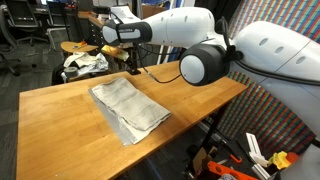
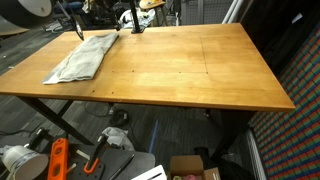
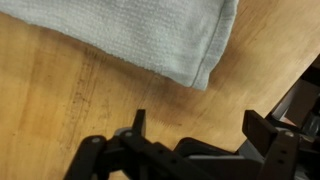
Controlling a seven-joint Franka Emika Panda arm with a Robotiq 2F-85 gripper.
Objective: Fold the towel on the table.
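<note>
We see a large light-brown wooden table [image 1: 55, 115] w/ black metal legs, shown in both exterior views. On the table's top lies the towel [image 1: 130, 108], a thin off-white cloth w/ a grey edge, roughly rectangular & a bit rumpled, set at a slant to the table's sides. It sits toward one end of the table, w/ one short end close to the table's far edge. The white robot arm [image 1: 265, 45] reaches in from one side, & its black gripper [image 1: 133, 68] hangs above the table, just past the towel's far end. In the wrist view we look down at the table: the gripper's two dark fingers [image 3: 136, 125] stand wide apart, released, w/ only bare wood btwn them & nothing grasped. The towel's thick rounded edge lies near the fingertips but apart from them; no contact shows. Beyond the table's far edge stands a small round wooden stool [image 1: 75, 46], & near it a white-and-dark cloth bundle [image 1: 85, 66]. In front of the table, in an exterior view, we make out an orange tool [image 2: 57, 160] & an open cardboard box [image 2: 190, 167].
</note>
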